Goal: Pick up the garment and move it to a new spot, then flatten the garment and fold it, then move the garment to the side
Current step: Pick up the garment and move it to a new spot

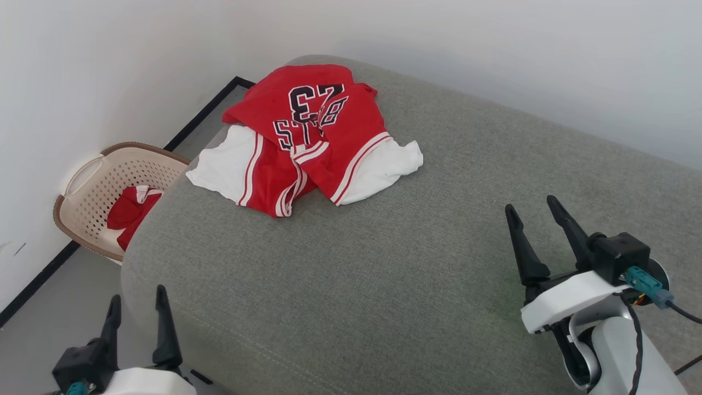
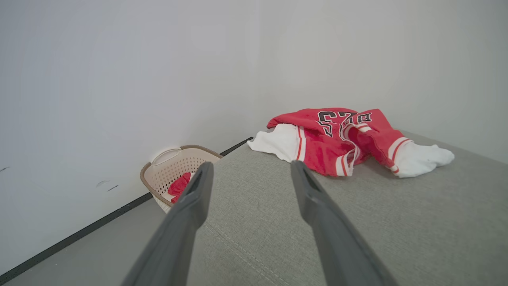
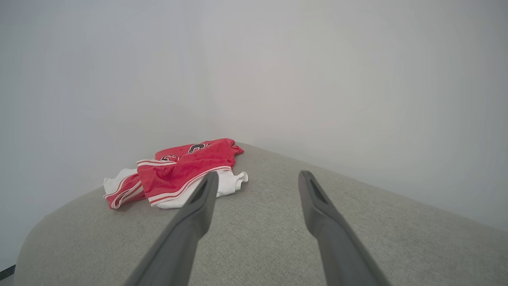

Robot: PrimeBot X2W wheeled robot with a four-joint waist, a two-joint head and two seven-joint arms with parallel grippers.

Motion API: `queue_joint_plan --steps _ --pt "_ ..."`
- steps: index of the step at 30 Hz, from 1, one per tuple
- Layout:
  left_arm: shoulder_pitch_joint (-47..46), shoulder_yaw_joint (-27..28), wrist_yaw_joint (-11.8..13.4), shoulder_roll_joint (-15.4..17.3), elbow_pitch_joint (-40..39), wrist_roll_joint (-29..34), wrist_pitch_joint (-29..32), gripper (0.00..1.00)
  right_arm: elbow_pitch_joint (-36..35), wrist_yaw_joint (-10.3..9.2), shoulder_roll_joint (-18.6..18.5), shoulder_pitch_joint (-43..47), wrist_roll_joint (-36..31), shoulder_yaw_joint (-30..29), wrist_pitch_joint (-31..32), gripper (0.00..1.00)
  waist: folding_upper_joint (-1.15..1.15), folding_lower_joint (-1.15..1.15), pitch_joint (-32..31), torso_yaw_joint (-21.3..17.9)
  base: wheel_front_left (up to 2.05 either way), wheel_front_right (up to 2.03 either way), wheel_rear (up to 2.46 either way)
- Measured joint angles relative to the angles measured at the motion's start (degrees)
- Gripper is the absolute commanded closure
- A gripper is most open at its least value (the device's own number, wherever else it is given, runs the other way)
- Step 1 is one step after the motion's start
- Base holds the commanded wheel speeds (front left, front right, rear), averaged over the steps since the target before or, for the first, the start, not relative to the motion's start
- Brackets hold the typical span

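garment [image 1: 307, 140]: a red jersey with white sleeves and a black 23, lying crumpled at about 11 o'clock on the grey cushion [image 1: 384, 263], near its far left corner.
lie of the cloth: bunched and doubled over itself; one white sleeve pokes out toward 9 o'clock, the other toward 3 o'clock, and the striped trim is tucked into the middle.
left gripper [image 1: 138, 293]: at 7 o'clock by the cushion's near left edge, fingers apart and empty, well apart from the garment [image 2: 341, 139], which lies ahead at 1 o'clock of the left gripper [image 2: 252, 164] in the left wrist view.
right gripper [image 1: 531, 203]: at 4 o'clock over the cushion, fingers apart, holding nothing; in the right wrist view the garment [image 3: 178, 174] lies at 10 o'clock of the right gripper [image 3: 258, 174].
basket [image 1: 131, 147]: on the floor at 9 o'clock, just beside the cushion, with another red cloth [image 1: 129, 211] inside.
step in hand: probably the reach for the first pick-up; no part of the task looks done.
doing it well: each arm could go for the sleeve on its own side, pinch a thick fold where red meets white, and lift both together so the heap opens as it rises.
watch for: a thin single layer slipping out, or dragging cloth over the left edge toward the basket.
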Motion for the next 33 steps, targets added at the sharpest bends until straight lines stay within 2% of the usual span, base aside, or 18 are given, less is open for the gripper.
queue_joint_plan --steps 6,10,13,15,19,21,22,25,30,33 --pt "-4.5 -1.5 -2.5 0.1 1.1 0.9 0.0 0.00 -0.4 0.00 -0.5 -0.3 0.5 0.3 0.0 0.00 0.00 0.00 1.1 -1.9 0.00 0.00 0.00" --pt "-10.6 -2.0 -3.8 1.9 2.1 1.4 0.0 0.00 -0.5 0.00 -1.2 -0.6 0.6 0.0 0.0 0.00 0.00 0.00 2.2 -4.3 0.00 0.00 0.00" --pt "-17.9 -2.6 -4.6 5.6 5.1 1.8 0.0 0.00 -0.8 0.00 -2.0 -1.3 0.6 -0.4 0.0 0.00 0.00 0.00 3.5 -7.1 0.00 0.00 0.00" --pt "-22.7 -3.6 -4.8 8.2 10.6 0.6 -0.1 0.00 -1.1 0.00 -2.3 -2.1 0.7 -0.4 0.0 0.00 0.00 0.00 4.4 -9.1 0.00 0.00 0.00" --pt "-32.0 -7.5 -5.0 13.9 22.9 -5.3 8.9 0.00 -1.5 0.00 -2.6 -3.3 0.8 -0.3 0.0 0.00 0.00 0.00 6.6 -13.3 0.00 0.00 0.00" --pt "-36.3 -9.6 -5.1 16.5 28.6 -10.5 15.9 0.00 -1.7 0.00 -2.4 -4.2 0.9 -0.2 0.0 0.00 0.00 0.00 7.8 -15.5 0.00 0.00 0.00" --pt "-37.6 -11.7 -5.1 18.0 30.5 -12.5 19.0 0.00 -1.8 0.00 -2.4 -4.5 1.1 -0.2 0.0 0.00 0.00 0.00 8.5 -16.6 0.00 0.00 0.00" --pt "-41.1 -13.2 -5.2 21.6 35.3 -19.8 26.1 0.00 -2.4 0.00 -2.3 -5.3 1.1 0.1 0.0 0.00 0.00 0.00 10.6 -19.7 0.00 0.00 0.00" --pt "-45.9 -11.5 -5.2 25.8 41.4 -28.9 33.3 0.00 -3.2 -0.01 -2.5 -7.2 1.2 0.8 0.0 0.00 0.00 0.00 15.1 -23.9 0.00 0.00 0.00" --pt "-48.2 -10.7 -5.2 28.4 45.3 -30.6 35.6 0.00 -4.0 0.00 -2.5 -9.8 1.2 1.8 0.0 0.00 0.00 0.00 18.3 -26.3 0.00 0.00 0.00"
